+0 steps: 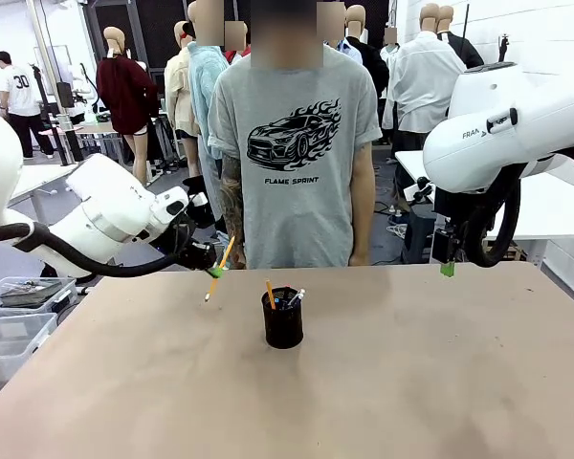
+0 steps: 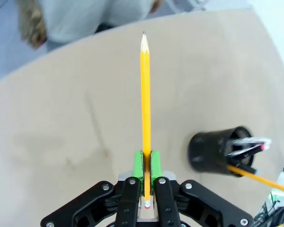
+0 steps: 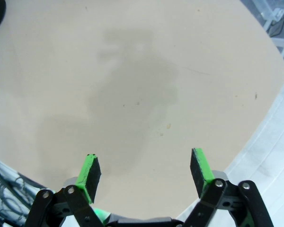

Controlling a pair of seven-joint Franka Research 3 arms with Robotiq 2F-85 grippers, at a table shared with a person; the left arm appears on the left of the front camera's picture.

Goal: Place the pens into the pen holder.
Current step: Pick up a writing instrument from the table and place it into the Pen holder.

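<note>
The left gripper [image 2: 146,163] has its jaws clamped on the yellow pencil [image 2: 145,104]; the right gripper [image 3: 144,172] has its jaws apart. Before release, the pencil should tip upright over the pen holder [image 2: 217,151] beside the jaws.

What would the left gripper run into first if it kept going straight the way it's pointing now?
Probably the bare table. The left gripper, shut on the yellow pencil, points at open tabletop, so the pencil's eraser end would touch first. The pen holder sits off to one side, though depth is uncertain.

- You see a yellow-orange pencil [image 2: 145,94] between green pads [image 2: 138,163].
- Your holder [image 1: 283,318] is black mesh.
- Your table [image 1: 411,382] is plain tan.
- The person's shirt [image 1: 292,143] is grey, black car print.
</note>
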